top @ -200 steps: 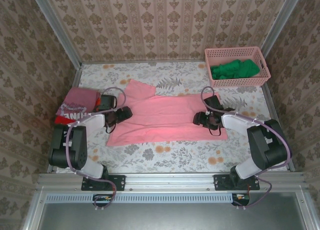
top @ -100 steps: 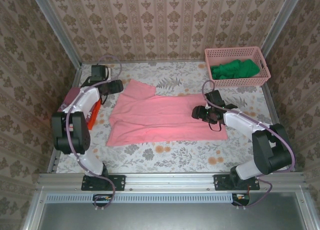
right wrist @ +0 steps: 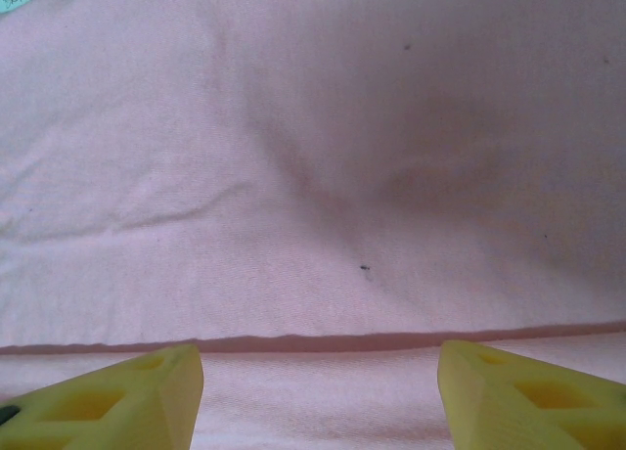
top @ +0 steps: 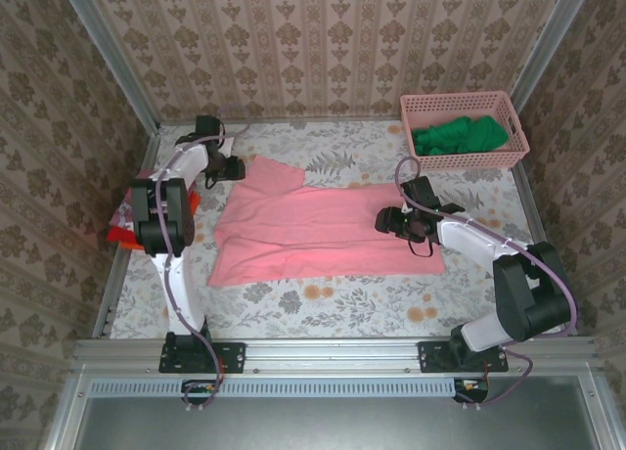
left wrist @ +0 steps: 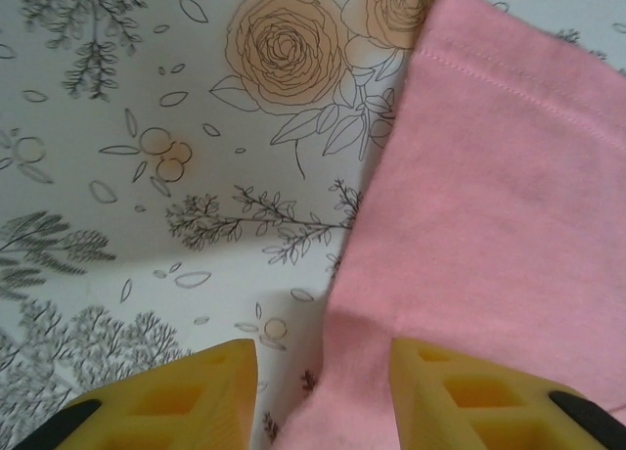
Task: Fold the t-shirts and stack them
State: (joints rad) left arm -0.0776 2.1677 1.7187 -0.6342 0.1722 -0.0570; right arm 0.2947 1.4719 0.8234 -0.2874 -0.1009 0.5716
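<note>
The salmon-pink t-shirt (top: 323, 230) lies spread flat across the middle of the table, one sleeve (top: 274, 173) pointing to the back left. My left gripper (top: 235, 166) is at that sleeve's left edge. In the left wrist view its yellow fingers (left wrist: 201, 391) stand apart, with the sleeve's edge (left wrist: 489, 196) running between them, so the left gripper (left wrist: 323, 377) is open. My right gripper (top: 384, 222) rests low over the shirt's right part. It is open, and a folded edge of the shirt (right wrist: 313, 342) crosses between the tips of the right gripper (right wrist: 318, 382).
A pile of red-toned folded shirts (top: 125, 223) sits at the table's left edge, partly behind my left arm. A pink lattice basket (top: 504, 158) holding green cloth (top: 458, 137) stands at the back right. Patterned walls close in three sides.
My left arm has swung from the shirt's left edge, past the pile, to the sleeve at the back left, and its jaws have narrowed. The right arm has hardly moved.
</note>
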